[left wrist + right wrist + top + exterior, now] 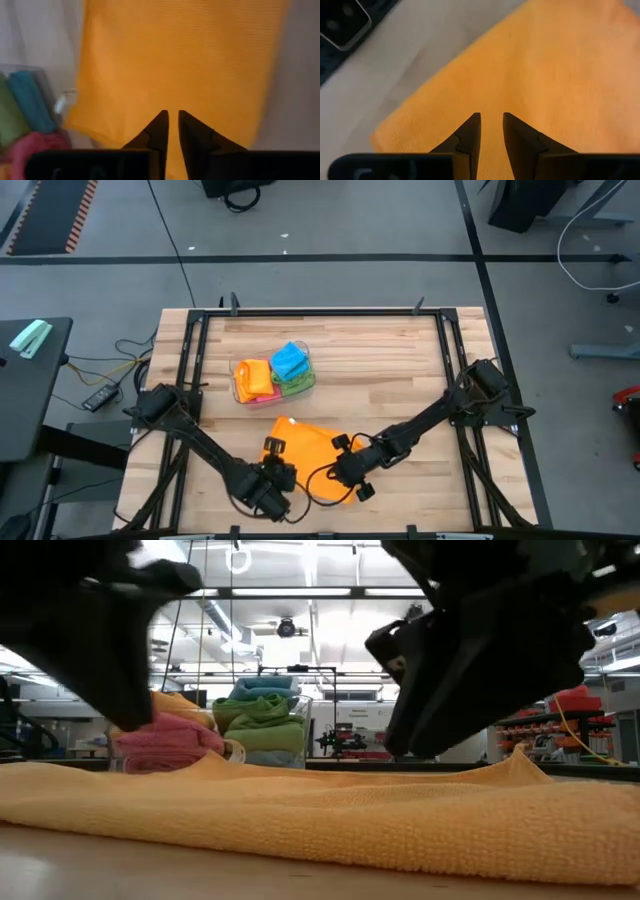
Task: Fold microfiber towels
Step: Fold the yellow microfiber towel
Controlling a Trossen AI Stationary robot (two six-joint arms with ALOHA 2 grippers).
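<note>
An orange microfiber towel [315, 445] lies spread on the wooden table near its front edge, and it fills the foreground of the low view [350, 815]. My left gripper [173, 117] hovers over the towel's near left part [283, 477], with only a narrow gap between its fingers and nothing in it. My right gripper [491, 120] hangs over the towel's near right part [342, 477], close to a corner. It is open wider and also empty. In the low view both grippers end above the cloth.
A clear plastic tub [272, 377] stands behind the towel at mid-table, holding folded blue [265, 687], green [262, 720], pink [170, 745] and orange cloths. Black frame rails [190, 380] run along the table's left and right sides. Bare wood lies to the right.
</note>
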